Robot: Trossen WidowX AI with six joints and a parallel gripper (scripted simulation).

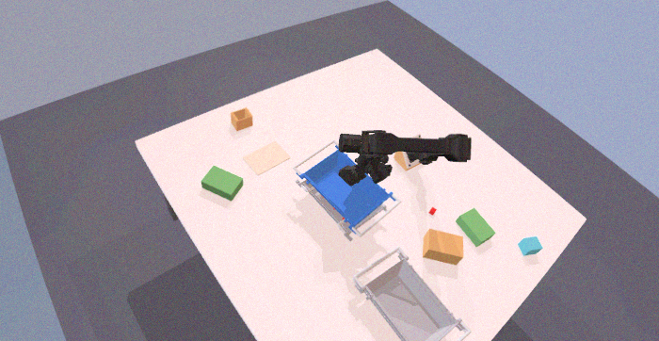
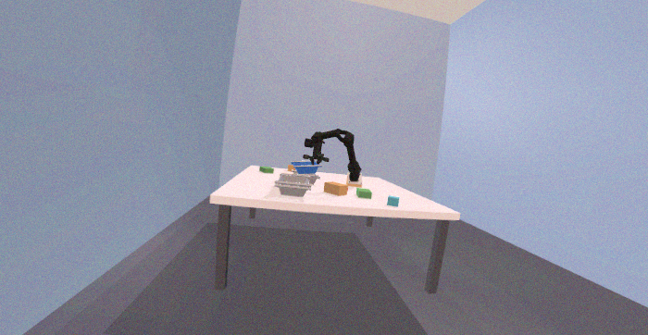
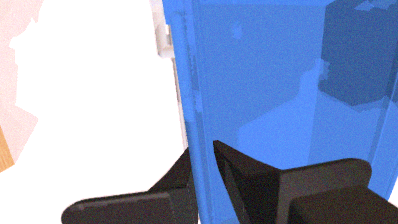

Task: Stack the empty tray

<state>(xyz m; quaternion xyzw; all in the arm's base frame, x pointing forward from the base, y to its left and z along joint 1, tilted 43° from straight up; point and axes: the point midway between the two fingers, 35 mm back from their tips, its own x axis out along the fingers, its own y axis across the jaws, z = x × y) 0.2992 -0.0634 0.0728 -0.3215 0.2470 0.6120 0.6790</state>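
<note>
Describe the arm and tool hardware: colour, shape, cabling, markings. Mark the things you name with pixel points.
Arm [image 1: 416, 145] [image 2: 350, 151]: black, slim links, bulkier joints. Tool [image 1: 364, 177] [image 2: 315, 163] [image 3: 204, 147]: black, two fingers tapering to narrow tips, each on a blunt, round-ended carrier. No cables or markings discernible at this resolution.
</note>
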